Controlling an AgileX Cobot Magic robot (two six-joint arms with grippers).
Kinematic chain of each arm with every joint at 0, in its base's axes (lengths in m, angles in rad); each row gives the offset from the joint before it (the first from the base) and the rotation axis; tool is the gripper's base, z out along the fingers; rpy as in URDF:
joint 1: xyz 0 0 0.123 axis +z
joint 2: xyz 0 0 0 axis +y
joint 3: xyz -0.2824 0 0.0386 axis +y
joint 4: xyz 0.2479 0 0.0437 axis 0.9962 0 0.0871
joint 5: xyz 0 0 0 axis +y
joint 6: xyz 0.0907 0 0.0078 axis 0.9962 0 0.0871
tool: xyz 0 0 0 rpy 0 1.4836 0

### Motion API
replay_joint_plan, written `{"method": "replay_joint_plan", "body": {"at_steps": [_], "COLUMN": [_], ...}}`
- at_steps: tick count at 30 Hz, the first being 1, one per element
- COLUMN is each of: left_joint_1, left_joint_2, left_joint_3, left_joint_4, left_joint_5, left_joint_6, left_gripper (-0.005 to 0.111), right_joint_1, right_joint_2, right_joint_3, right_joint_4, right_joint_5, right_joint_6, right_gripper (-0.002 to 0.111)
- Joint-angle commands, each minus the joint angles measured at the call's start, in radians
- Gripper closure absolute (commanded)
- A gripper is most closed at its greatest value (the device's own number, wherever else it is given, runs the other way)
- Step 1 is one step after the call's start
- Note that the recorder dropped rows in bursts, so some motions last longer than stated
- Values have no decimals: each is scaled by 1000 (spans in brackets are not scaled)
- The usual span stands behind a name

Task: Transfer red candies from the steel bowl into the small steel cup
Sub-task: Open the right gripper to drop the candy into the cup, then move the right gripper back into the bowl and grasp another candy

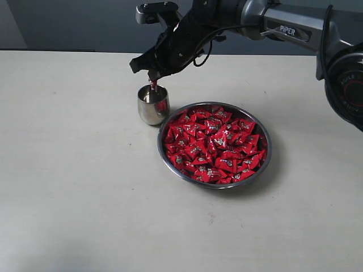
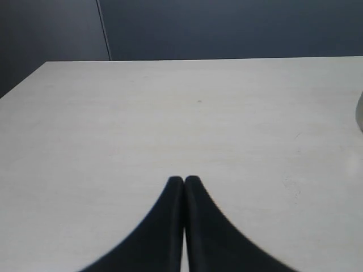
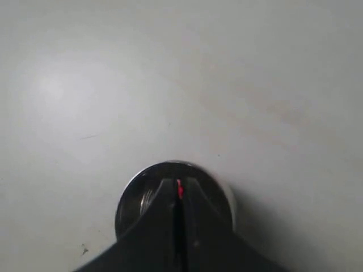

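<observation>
Outside view: your right pincer (image 1: 152, 78) hangs over the small cup (image 1: 152, 107), clamped on one red candy (image 1: 153, 85); the bowl (image 1: 265, 153) beside the cup holds the other red candies (image 1: 212, 144). Left wrist view: your left pincer (image 2: 184, 180) is closed tip to tip above the worktop (image 2: 170, 113). Right wrist view: closed tips pinch the candy over the cup's mouth.

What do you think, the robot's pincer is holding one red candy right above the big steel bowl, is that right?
Not quite. The right pincer holds the red candy above the small steel cup, not the steel bowl, which sits beside it full of red candies. The exterior view shows this.
</observation>
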Motion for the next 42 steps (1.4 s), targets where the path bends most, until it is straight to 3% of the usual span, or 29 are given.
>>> {"method": "replay_joint_plan", "body": {"at_steps": [1, 5, 9, 12, 14, 15, 19, 26, 32, 42], "left_joint_1": [-5, -5, -5, -5, -5, -5, -5, -5, -5, -5], "left_joint_2": [-5, -5, -5, -5, -5, -5, -5, -5, -5, -5], "left_joint_3": [5, 5, 5, 5, 5, 5, 5, 5, 5, 5], "left_joint_4": [-6, -6, -6, -6, -6, -6, -6, -6, -6, -6], "left_joint_5": [-10, -10, -10, -10, -10, -10, -10, -10, -10, -10], "left_joint_6": [-1, -1, -1, -1, -1, -1, -1, -1, -1, -1], "left_gripper": [106, 106, 106, 106, 106, 106, 106, 106, 106, 106], "right_joint_1": [-1, -1, -1, -1, -3, -8, -32, -83, -143, -147], "right_joint_2": [1, 1, -1, -26, -62, -88, -207, -469, -607, -572], "right_joint_3": [-6, -6, -6, -6, -6, -6, 96, 602, 914, 992], "right_joint_4": [3, 3, -1, -3, -22, -46, -128, -131, -79, -50], "right_joint_5": [31, 37, 47, 34, 10, -5, -139, -422, -509, -396], "right_joint_6": [0, 0, 0, 0, 0, 17, 127, 130, 130, 130], "right_gripper": [102, 83, 78, 86, 106, 109, 109, 109, 109, 109]}}
